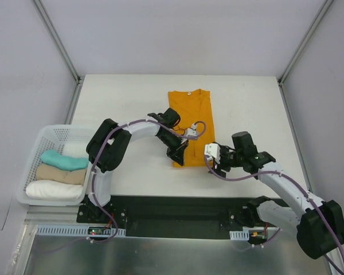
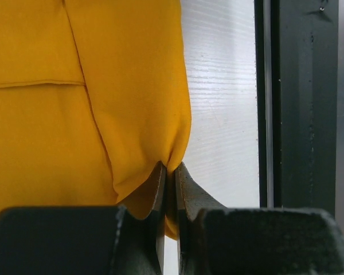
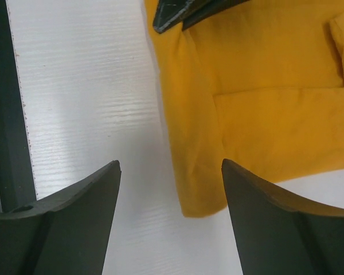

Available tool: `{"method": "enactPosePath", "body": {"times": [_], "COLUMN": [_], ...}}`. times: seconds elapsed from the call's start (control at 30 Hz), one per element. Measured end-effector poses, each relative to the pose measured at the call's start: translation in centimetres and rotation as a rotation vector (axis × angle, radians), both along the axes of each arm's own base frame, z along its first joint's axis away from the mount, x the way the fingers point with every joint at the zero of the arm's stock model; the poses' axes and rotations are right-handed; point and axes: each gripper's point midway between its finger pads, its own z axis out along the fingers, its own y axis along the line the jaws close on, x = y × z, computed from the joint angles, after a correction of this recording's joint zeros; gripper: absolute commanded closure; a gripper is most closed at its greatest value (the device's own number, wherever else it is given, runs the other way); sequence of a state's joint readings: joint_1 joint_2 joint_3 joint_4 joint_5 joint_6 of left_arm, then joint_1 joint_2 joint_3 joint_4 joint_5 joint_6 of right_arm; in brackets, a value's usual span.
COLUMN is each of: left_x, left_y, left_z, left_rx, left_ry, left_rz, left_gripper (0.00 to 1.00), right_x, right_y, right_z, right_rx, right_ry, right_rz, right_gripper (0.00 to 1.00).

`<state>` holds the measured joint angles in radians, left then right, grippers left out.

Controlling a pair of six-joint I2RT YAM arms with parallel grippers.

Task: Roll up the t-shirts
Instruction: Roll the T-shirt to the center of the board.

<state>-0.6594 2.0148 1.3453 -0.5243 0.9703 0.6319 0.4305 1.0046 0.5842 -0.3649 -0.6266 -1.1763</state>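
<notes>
Jaws of the left gripper (image 2: 170, 172) are pinching the t-shirt (image 1: 189, 117) at its near hem; the right gripper (image 3: 171, 163) is hovering, jaws spread, over the other hem corner. Folded narrow, the t-shirt is lying mid-table (image 1: 120, 103). Rolling looks barely begun; next, the right gripper needs lowering and closing on that corner.

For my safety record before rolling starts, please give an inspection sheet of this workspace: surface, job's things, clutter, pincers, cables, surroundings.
Surface: white table, no stains seen.
Job's things: orange t-shirt, folded into a long strip, lying flat, not yet rolled.
Clutter: basket at the left edge, holding rolled cloths.
Pincers: left pincer shut on the t-shirt's near left corner; right pincer open at the near right corner, holding nothing.
Cables: purple cables run along both arms.
Surroundings: plain walls, metal posts.
</notes>
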Motion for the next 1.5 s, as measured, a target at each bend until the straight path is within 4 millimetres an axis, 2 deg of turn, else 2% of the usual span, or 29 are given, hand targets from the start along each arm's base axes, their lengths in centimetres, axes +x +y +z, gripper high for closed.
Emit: {"method": "enactPosePath", "body": {"times": [0.13,0.27,0.3,0.4,0.47,0.5,0.53,0.6,0.7,0.8,1.1,1.3,1.5], "left_x": [0.0,0.2,0.2,0.6,1.0,1.2,1.4,1.8,2.2,1.9,-1.1,-0.4,0.4], "left_y": [-0.3,-0.1,0.0,0.1,0.2,0.2,0.3,0.4,0.1,-0.2,0.6,0.8,0.7], "left_z": [0.1,-0.2,-0.2,-0.1,-0.1,0.0,0.2,0.5,1.2,1.8,3.0,2.9,0.6], "left_rx": [-0.007,-0.003,-0.003,-0.008,-0.008,-0.010,-0.015,-0.022,-0.032,-0.029,-0.005,0.013,0.082], "left_ry": [0.024,0.044,0.050,0.067,0.076,0.079,0.085,0.095,0.122,0.188,0.412,0.468,0.518], "left_rz": [-0.001,0.008,0.009,0.020,0.028,0.032,0.038,0.050,0.058,0.064,0.094,0.134,0.170], "left_gripper": [1.00,1.00,1.00,1.00,1.00,1.00,1.00,1.00,0.99,1.00,1.00,0.98,0.89], "right_x": [-0.1,0.7,1.0,1.5,1.9,2.0,2.1,2.2,1.9,1.1,-0.5,-1.7,-1.1], "right_y": [0.9,1.3,1.3,1.1,1.1,1.1,1.1,0.9,0.8,0.6,-0.2,0.0,-0.1], "right_z": [-1.5,-3.1,-3.5,-4.6,-4.9,-5.0,-5.2,-5.5,-6.1,-5.7,-2.4,-3.2,-4.6], "right_rx": [-0.034,-0.070,-0.082,-0.118,-0.131,-0.137,-0.144,-0.157,-0.170,-0.168,-0.117,-0.112,-0.096], "right_ry": [-0.023,-0.054,-0.064,-0.076,-0.083,-0.084,-0.085,-0.080,-0.042,0.070,0.490,0.793,1.056], "right_rz": [0.047,0.043,0.032,0.002,-0.010,-0.014,-0.020,-0.026,-0.028,-0.026,-0.008,0.063,0.036], "right_gripper": [0.25,0.29,0.37,0.53,0.60,0.68,0.73,0.81,0.86,0.87,0.93,0.96,0.98]}}
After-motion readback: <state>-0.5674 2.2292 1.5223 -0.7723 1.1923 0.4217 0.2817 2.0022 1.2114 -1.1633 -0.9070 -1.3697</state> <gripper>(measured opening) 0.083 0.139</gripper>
